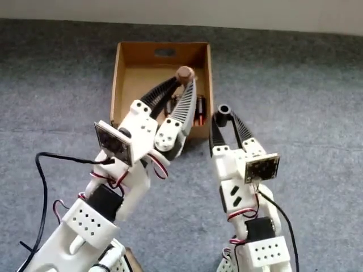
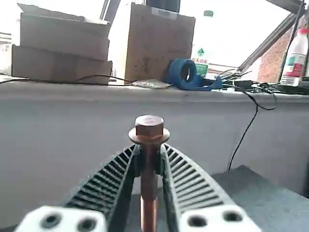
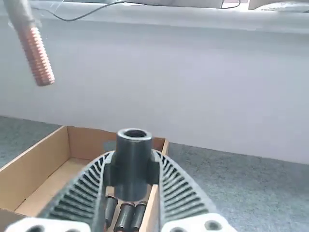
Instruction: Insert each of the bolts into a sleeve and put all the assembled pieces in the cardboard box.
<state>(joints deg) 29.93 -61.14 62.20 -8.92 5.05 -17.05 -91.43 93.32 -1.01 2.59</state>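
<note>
Copper-coloured bolt (image 2: 148,130) is clamped, head uppermost, in the left claw (image 2: 149,152), above the cardboard box (image 1: 121,79). Right claw (image 3: 133,157) is clamped on a dark sleeve (image 3: 132,142), upright, just beside the box's wall. Assembled pieces (image 3: 125,215) lie inside.

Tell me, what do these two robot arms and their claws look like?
The left arm and right arm are white plastic with black motor blocks and red, white and black wires. The left gripper and right gripper have black, ribbed, tapering fingers. Each wrist carries a small camera board; a black cable loops off the left arm.
</note>
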